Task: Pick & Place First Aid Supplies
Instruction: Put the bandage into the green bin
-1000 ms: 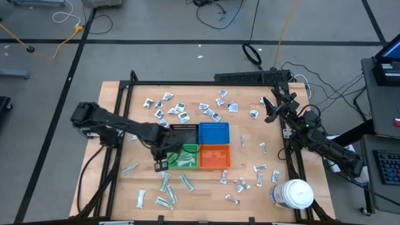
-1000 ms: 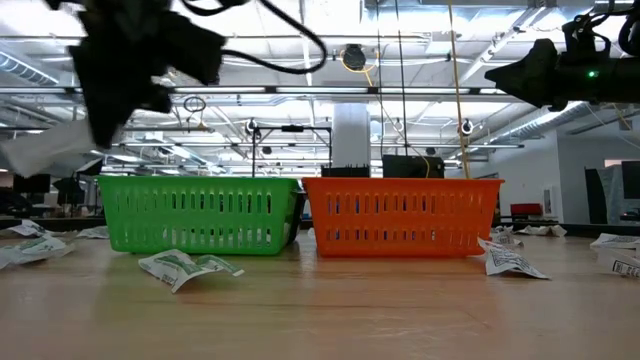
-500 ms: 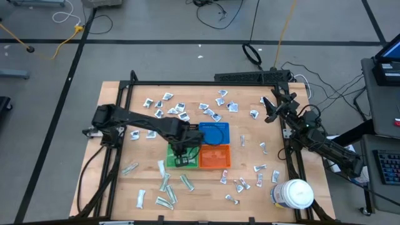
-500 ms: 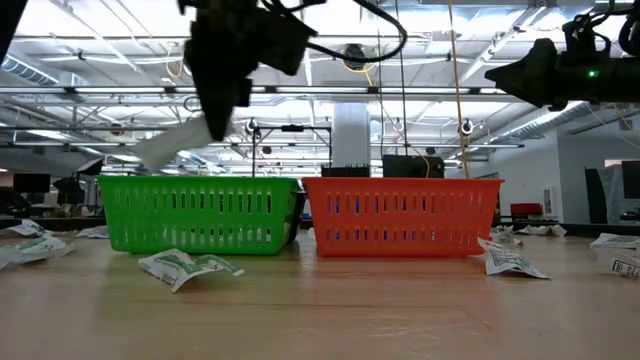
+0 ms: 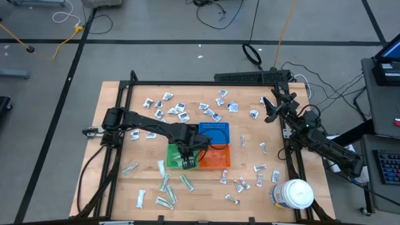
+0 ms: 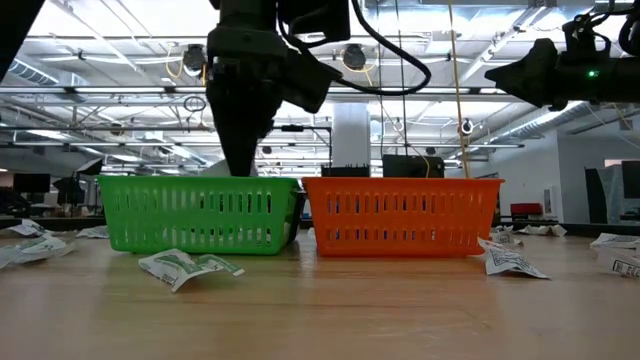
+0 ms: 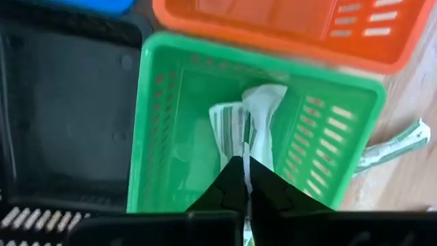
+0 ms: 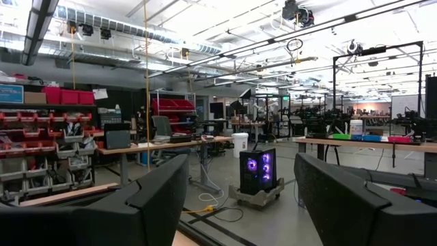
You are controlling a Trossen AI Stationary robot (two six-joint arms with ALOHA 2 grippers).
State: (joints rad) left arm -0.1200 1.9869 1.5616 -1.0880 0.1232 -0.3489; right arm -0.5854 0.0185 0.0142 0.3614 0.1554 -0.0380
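My left gripper (image 7: 244, 164) hangs over the green bin (image 7: 328, 137), pointing down and shut on a long white packet (image 7: 265, 113). The high view shows it above the green bin (image 5: 172, 155), next to the orange bin (image 5: 215, 157). In the low view its fingers (image 6: 240, 165) reach down to the green bin's rim (image 6: 200, 182). A green-striped packet (image 7: 225, 126) lies on the bin's floor. My right gripper (image 5: 269, 111) waits open at the table's far right, raised, with nothing between its fingers (image 8: 157, 198). My left gripper pinches the white packet's upper end (image 7: 249, 152) between its two fingers, coming from above and pointing down. The packet hangs below the fingers inside the green bin. Whether its lower end touches the bin's floor, I cannot tell.
A blue bin (image 5: 214, 133) and a black bin (image 7: 61, 102) stand behind the green and orange ones. Loose packets lie along the far side (image 5: 181, 111), near left (image 5: 165, 190) and near right (image 5: 240, 184). A large white jar (image 5: 294, 194) stands at the near right corner.
My left gripper has moved toward the table's right edge and down, from left of the green bin to over it, staying shut on the packet. The packet, which trailed out slanting to the side, now hangs down into the bin.
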